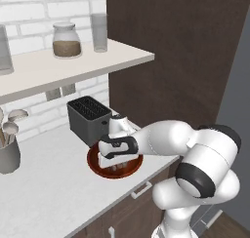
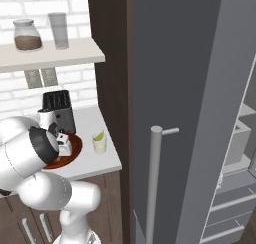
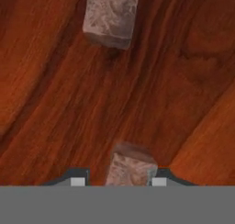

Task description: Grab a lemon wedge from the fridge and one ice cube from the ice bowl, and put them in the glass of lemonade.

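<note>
1. The white arm reaches down into the wide, shallow, reddish-brown wooden ice bowl (image 1: 115, 168), which sits on the pale grey worktop (image 1: 53, 183) just in front of a dark grey slotted box (image 1: 88, 119).
2. In the hand view the pincer (image 3: 118, 182) is low over the bowl's wood-grain floor, its two dark fingertips (image 3: 77, 179) standing on either side of a pale, frosty ice cube (image 3: 131, 168).
3. The fingertips sit close to the cube's sides; whether they are already pressing on it cannot be told.
4. A second ice cube (image 3: 111, 15) lies apart, farther along the bowl floor.
5. The small clear glass of lemonade (image 2: 100, 143) stands on the worktop just beside the bowl, nearer the tall grey fridge (image 2: 190, 113), with the tiny yellow-green lemon wedge (image 2: 99, 136) resting at its top.
</note>
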Available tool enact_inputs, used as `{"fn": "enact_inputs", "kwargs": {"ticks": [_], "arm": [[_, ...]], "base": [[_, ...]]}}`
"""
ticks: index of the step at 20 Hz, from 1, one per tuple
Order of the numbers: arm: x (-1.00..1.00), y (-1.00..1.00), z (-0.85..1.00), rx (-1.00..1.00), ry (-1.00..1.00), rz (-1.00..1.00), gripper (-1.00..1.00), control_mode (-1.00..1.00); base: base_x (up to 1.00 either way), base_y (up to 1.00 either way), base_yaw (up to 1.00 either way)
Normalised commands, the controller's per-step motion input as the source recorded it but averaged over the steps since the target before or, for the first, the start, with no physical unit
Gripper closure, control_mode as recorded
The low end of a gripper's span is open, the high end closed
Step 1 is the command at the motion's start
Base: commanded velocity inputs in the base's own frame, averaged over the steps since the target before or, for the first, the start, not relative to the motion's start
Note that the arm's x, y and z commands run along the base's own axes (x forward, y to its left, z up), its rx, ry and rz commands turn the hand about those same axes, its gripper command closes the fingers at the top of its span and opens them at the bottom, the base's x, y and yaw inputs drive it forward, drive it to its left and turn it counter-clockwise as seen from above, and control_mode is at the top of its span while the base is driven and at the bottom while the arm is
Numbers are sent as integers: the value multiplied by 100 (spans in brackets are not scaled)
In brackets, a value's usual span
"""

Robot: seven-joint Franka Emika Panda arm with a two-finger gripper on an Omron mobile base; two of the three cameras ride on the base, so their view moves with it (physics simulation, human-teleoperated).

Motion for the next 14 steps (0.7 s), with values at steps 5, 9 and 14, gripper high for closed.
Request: {"fn": "enact_inputs", "kwargs": {"ticks": [5, 9, 14], "arm": [[0, 0, 0, 0, 1, 0, 100, -100], [0, 0, 0, 0, 1, 0, 100, -100], [-23, 0, 35, 0, -4, 0, 100, -100]], "base": [[0, 0, 0], [0, 0, 0], [0, 0, 0]]}}
